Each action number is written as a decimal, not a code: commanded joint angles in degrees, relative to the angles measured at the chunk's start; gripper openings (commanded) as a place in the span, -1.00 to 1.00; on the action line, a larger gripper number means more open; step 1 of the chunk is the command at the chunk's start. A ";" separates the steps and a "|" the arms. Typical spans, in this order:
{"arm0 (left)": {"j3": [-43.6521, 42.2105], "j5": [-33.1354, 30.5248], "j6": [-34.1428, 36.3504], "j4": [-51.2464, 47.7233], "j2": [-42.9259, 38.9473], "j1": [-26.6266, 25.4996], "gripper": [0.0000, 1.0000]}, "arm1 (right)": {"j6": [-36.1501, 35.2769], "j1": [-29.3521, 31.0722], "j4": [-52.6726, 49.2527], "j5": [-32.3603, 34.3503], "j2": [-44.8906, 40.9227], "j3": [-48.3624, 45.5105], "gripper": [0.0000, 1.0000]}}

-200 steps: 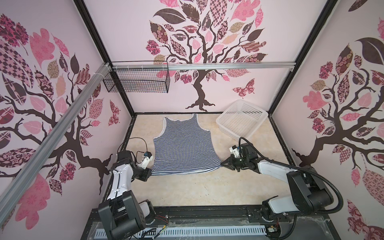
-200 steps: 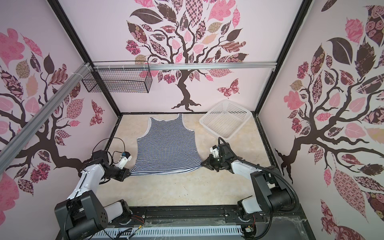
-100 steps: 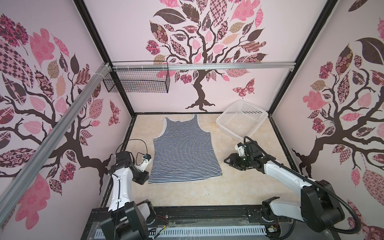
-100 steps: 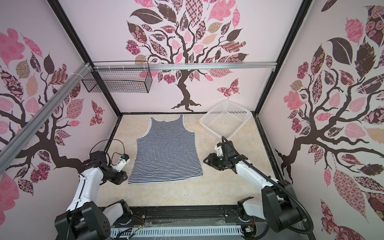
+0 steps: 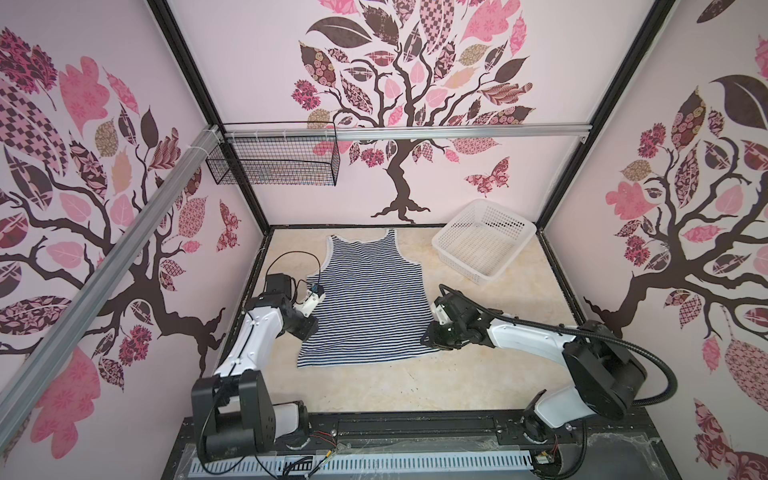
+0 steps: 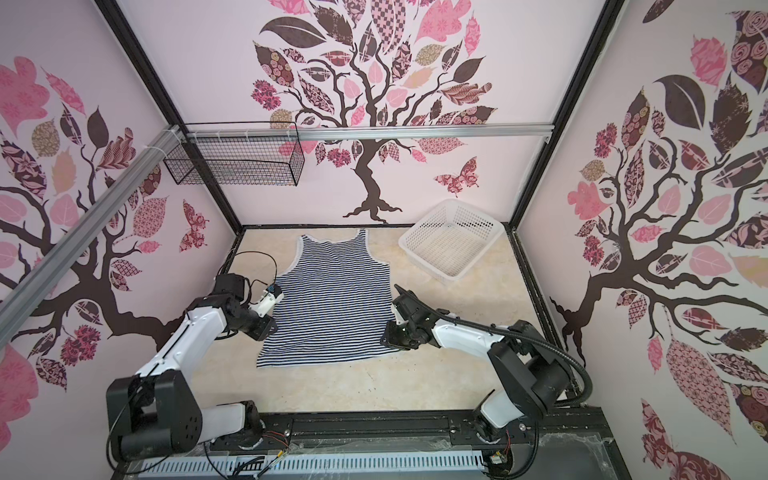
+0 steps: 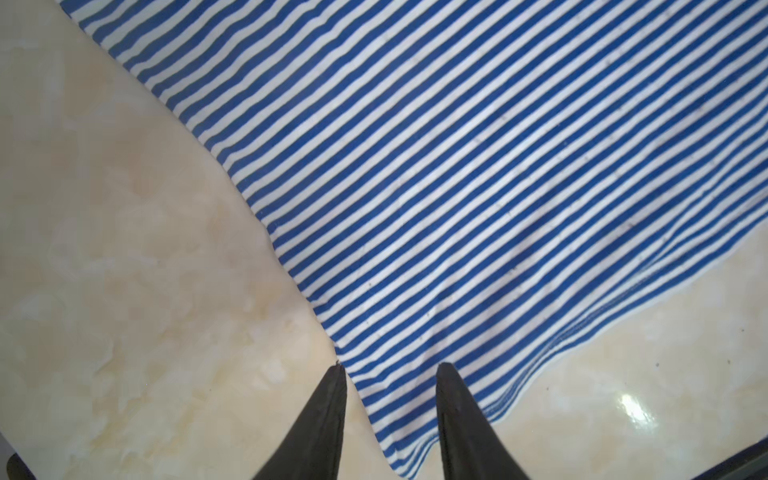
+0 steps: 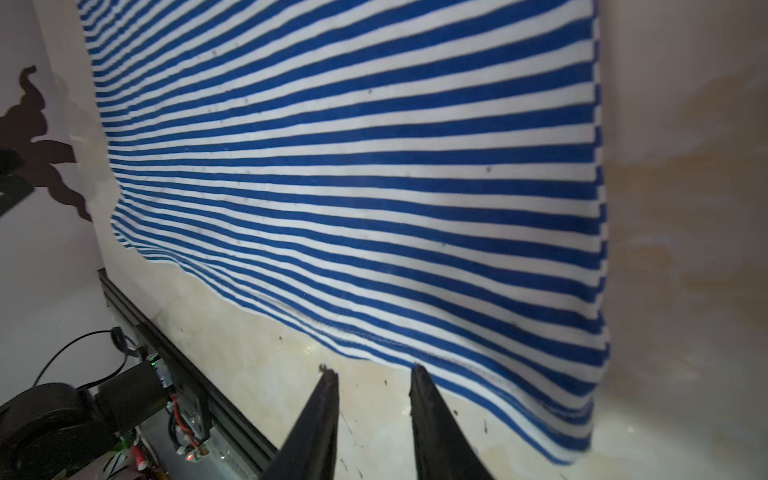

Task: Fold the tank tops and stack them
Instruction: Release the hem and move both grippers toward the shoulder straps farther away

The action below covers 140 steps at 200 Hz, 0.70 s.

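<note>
Pre-fold step: navy-and-white striped sleeveless knit tank top (image 5: 365, 303) lies flat betw. our claws, left claw (image 7: 390, 370) parted, empty, astride its side edge, right claw (image 8: 374, 372) parted, empty, just short of its hem; next we prob. need hem-corner pinches.

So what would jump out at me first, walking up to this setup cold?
Probably the navy-and-white striped knit tank top, spread flat in the middle of the beige table, with the left pincer and right pincer both open at its left and right edges. A white perforated plastic basket sits in the table's far right corner, and pink walls with dark tree decals surround everything.
</note>
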 commanded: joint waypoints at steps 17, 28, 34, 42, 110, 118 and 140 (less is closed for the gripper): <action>4.78 -5.18 -2.54 5.25 8.97 -3.70 -0.31 | 0.60 0.04 -1.45 5.50 3.80 2.28 -0.34; 3.29 -9.23 -1.92 8.26 9.90 -6.07 -0.31 | 0.07 0.04 -2.26 6.66 4.35 2.42 -0.30; 2.48 -11.38 -1.31 9.52 10.47 -7.47 -0.31 | -0.30 0.04 -2.77 7.28 4.47 2.57 -0.25; 1.49 -13.69 -0.84 11.17 11.09 -9.06 -0.31 | -0.75 0.04 -3.68 8.55 4.71 2.97 -0.15; -7.40 -24.00 4.36 14.18 10.82 -14.30 -0.34 | -6.23 -6.97 -10.38 12.37 5.38 5.01 0.07; -8.19 -24.03 4.77 13.32 9.22 -14.44 -0.34 | -6.78 -8.65 -10.66 12.32 5.50 5.21 0.08; -10.25 -23.56 4.91 10.64 4.26 -15.30 -0.34 | -7.78 -10.68 -11.08 12.61 7.21 8.06 0.09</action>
